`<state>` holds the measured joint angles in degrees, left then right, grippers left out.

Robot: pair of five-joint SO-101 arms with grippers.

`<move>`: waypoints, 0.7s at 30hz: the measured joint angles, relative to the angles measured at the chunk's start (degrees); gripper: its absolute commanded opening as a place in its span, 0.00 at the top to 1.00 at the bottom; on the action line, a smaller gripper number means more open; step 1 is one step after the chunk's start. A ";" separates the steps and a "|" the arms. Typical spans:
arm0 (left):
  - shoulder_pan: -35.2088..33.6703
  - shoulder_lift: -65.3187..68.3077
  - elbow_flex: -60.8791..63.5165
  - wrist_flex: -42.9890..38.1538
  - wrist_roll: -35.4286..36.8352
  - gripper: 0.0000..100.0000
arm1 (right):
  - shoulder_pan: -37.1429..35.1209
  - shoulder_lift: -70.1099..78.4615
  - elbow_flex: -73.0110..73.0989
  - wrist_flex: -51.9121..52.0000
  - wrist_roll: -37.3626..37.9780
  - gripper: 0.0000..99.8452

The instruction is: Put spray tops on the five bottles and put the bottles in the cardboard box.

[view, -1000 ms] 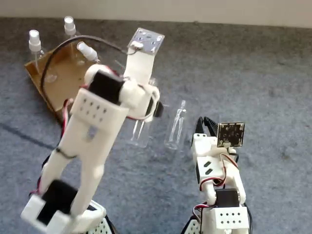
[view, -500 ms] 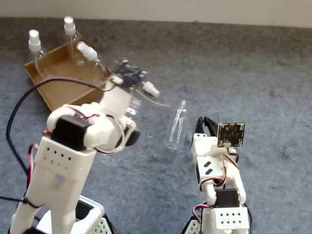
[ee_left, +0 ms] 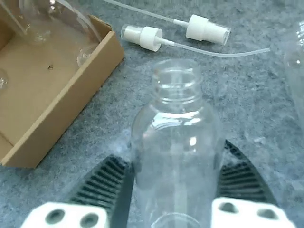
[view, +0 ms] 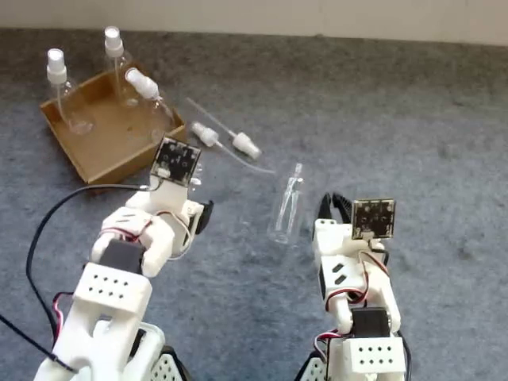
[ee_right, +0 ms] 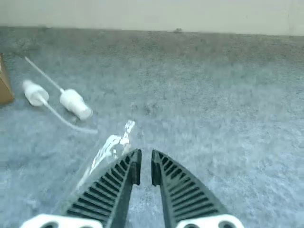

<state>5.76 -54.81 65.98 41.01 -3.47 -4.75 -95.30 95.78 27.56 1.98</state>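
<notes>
My left gripper [ee_left: 171,152] is shut on a clear bottle [ee_left: 175,137] with no top, its open neck towards two loose white spray tops [ee_left: 142,35] [ee_left: 206,29] with long tubes. In the high view these spray tops [view: 205,133] [view: 246,145] lie right of the cardboard box [view: 71,155], which holds three capped bottles [view: 57,79] [view: 115,48] [view: 143,87]. Another uncapped bottle [view: 287,205] lies on its side just ahead and left of my right gripper [view: 333,202]. That right gripper [ee_right: 145,154] is shut on nothing, low over the carpet beside the lying bottle [ee_right: 107,149].
Grey carpet covers the whole surface, with open room to the right of the lying bottle and far behind it. The box wall [ee_left: 61,95] stands close beside the held bottle. A pale wall runs along the far edge.
The left arm has drawn back from over the box corner towards its base and dropped lower, uncovering the two loose spray tops. The right arm has stayed still.
</notes>
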 measured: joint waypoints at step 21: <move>-7.47 -18.11 10.02 -1.14 5.89 0.89 | -7.47 31.65 -40.00 25.85 7.65 0.96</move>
<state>-1.71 -72.92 76.00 39.87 2.42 -12.22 -63.65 55.78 53.41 9.63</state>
